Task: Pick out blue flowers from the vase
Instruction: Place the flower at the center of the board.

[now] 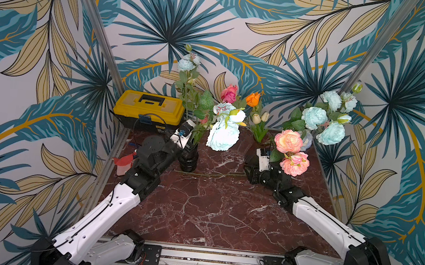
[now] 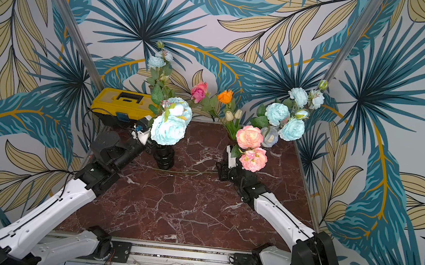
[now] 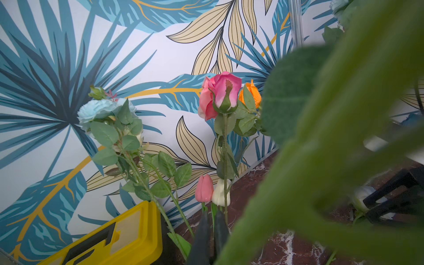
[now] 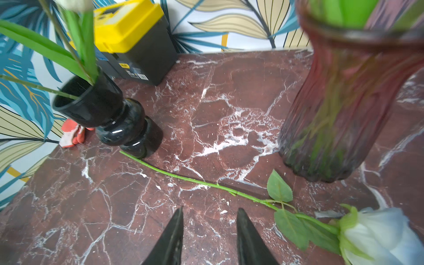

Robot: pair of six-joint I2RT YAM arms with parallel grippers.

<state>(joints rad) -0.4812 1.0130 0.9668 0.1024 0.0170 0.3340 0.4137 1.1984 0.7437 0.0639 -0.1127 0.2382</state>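
Several pale blue flowers (image 1: 314, 117) stand in the dark red glass vase (image 4: 339, 110) at the back right. A big bunch of blue flowers (image 1: 223, 137) hangs high over the black vase (image 1: 188, 160). My left gripper (image 1: 189, 146) is beside that vase's mouth, shut (image 3: 213, 214) on a thin green stem that seems to be this bunch's. A taller blue sprig (image 1: 186, 64) leans back from the black vase. My right gripper (image 4: 210, 208) is open and empty, low over the table in front of the red vase.
A pale rose (image 4: 378, 234) with a long stem (image 1: 209, 175) lies on the marble table between the vases. Pink peonies (image 1: 288, 141), an orange rose (image 1: 253, 99) and cream tulips (image 1: 260, 116) share the red vase. A yellow toolbox (image 1: 149, 105) is at the back left.
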